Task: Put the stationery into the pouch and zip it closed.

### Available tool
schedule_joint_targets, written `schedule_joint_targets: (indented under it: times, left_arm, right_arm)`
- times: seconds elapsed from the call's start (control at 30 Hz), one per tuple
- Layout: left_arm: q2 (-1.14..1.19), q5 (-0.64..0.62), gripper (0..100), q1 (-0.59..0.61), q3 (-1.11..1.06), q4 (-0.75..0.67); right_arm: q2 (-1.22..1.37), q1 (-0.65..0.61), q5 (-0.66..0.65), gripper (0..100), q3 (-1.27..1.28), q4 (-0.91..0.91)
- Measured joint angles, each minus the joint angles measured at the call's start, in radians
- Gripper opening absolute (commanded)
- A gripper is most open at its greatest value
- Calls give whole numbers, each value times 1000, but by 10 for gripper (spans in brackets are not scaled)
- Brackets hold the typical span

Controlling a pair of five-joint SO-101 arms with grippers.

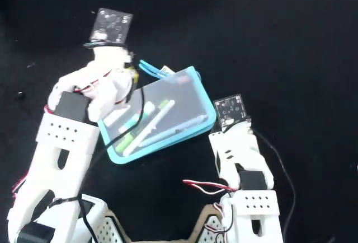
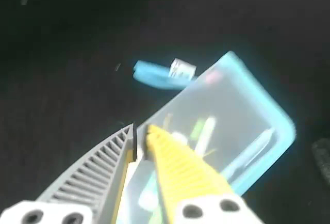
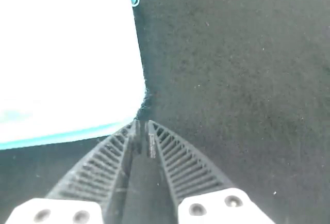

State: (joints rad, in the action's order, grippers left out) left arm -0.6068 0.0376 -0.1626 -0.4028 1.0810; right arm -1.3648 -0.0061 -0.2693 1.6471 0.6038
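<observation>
The left gripper (image 2: 140, 131) is moving well above the clear, blue-trimmed pouch (image 1: 187, 94), fingers drawn almost together, though whether they are pinching the zip pull is unclear. The right gripper (image 3: 143, 126) is beside the pouch's near corner, fingers shut on nothing. The pens (image 1: 154, 121) are lying inside the pouch, mid-table. Should that corner hold slip, the whole pouch is likely to drag along with the zip instead of closing.

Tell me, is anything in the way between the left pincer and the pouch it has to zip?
Nothing visible stands between them. The left pincer is well above the pouch, with bare black table around it. The pens lie inside the pouch.
</observation>
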Motion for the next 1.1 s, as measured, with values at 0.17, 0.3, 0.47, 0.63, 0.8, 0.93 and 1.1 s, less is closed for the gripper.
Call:
schedule_joint_targets:
  times: [0.17,0.3,0.47,0.63,0.8,0.93,1.1]
  left_arm:
    - [-6,-2,29,68,-54,150]
    - [-60,-2,29,121,-180,150]
    - [-298,-2,29,163,-460,3]
    - [-623,0,29,163,-730,-54]
    - [-910,0,33,222,-865,-9]
    - [-1088,0,33,276,-907,74]
    - [-1208,0,33,281,-947,149]
  right_arm:
    - [0,0,0,11,0,-6]
    - [0,0,0,11,0,-6]
    - [0,0,107,11,0,-6]
    - [0,0,212,11,0,-12]
    - [0,0,269,11,0,-5]
    - [0,0,305,11,-41,91]
    - [0,0,324,11,-94,160]
